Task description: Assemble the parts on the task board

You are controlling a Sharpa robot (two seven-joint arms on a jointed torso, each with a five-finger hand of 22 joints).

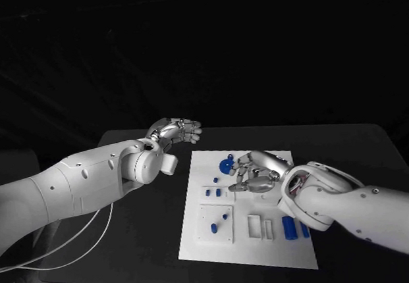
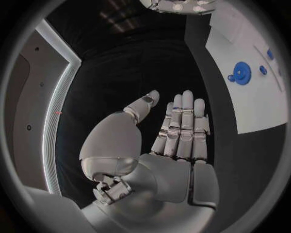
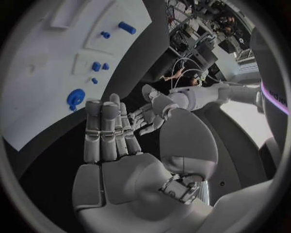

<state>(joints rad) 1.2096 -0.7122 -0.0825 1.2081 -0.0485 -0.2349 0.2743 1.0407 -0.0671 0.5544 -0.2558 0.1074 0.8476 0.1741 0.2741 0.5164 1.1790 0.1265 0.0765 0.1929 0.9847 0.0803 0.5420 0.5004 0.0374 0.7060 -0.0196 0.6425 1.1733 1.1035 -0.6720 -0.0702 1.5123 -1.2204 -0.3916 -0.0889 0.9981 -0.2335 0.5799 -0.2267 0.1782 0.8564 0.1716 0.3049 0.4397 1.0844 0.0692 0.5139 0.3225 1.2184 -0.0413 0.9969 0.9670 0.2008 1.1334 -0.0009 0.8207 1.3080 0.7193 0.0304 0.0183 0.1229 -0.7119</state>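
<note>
Black table [image 1: 358, 149], matte top. White task board [image 1: 201, 247] lies flat on it, roughly mid-table, long side running from the near edge toward the far edge. Board's near end sits close to the table's near edge; bare black surface to both sides.

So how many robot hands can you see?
2. The left hand is over the black table, just off the task board's far left corner. The right hand is above the task board, beside the blue gear. Neither holds anything.
</note>
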